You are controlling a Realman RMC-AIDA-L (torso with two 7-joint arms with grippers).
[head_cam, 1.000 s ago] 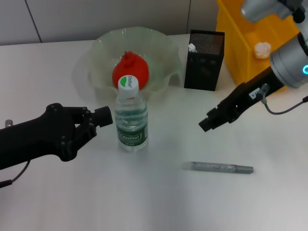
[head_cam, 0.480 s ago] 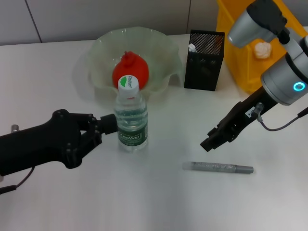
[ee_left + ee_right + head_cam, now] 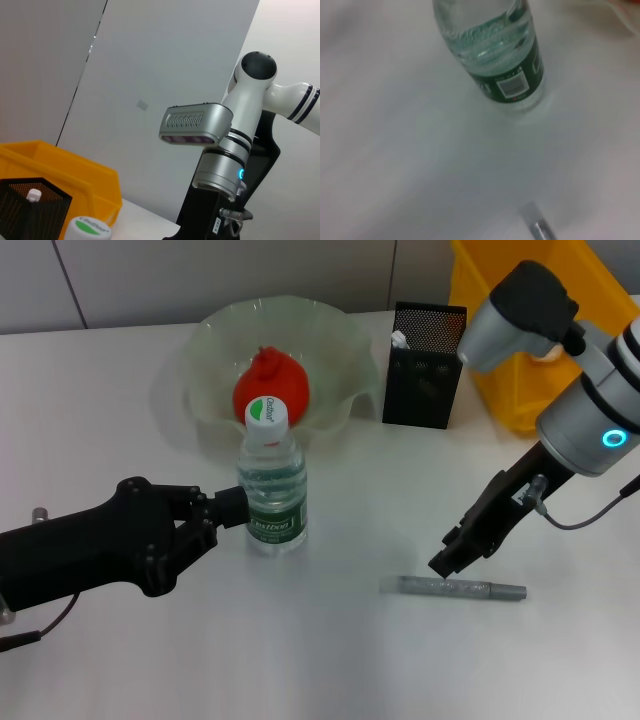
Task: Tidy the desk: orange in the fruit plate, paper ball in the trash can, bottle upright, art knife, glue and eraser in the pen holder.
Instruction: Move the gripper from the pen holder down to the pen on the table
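Observation:
The bottle (image 3: 272, 485) stands upright on the white desk, and its lower half (image 3: 495, 55) shows in the right wrist view. My left gripper (image 3: 232, 508) is at the bottle's left side, right against it. The orange (image 3: 270, 390) lies in the fruit plate (image 3: 200, 350) behind the bottle. The grey art knife (image 3: 462, 588) lies flat at the front right. My right gripper (image 3: 448, 560) hangs just above its middle. The black mesh pen holder (image 3: 425, 365) holds a white-capped item (image 3: 400, 338). The paper ball and eraser are hidden.
The yellow trash can (image 3: 490, 330) stands at the back right, partly behind my right arm's elbow (image 3: 520, 305). In the left wrist view the bottle's cap (image 3: 90, 227), the pen holder (image 3: 30, 210) and the trash can (image 3: 75, 175) line up left of the right arm (image 3: 225, 150).
The left gripper has slid right, up to the bottle. The right gripper has come down and forward to the art knife's middle, and the arm's elbow now covers the trash can's inside.

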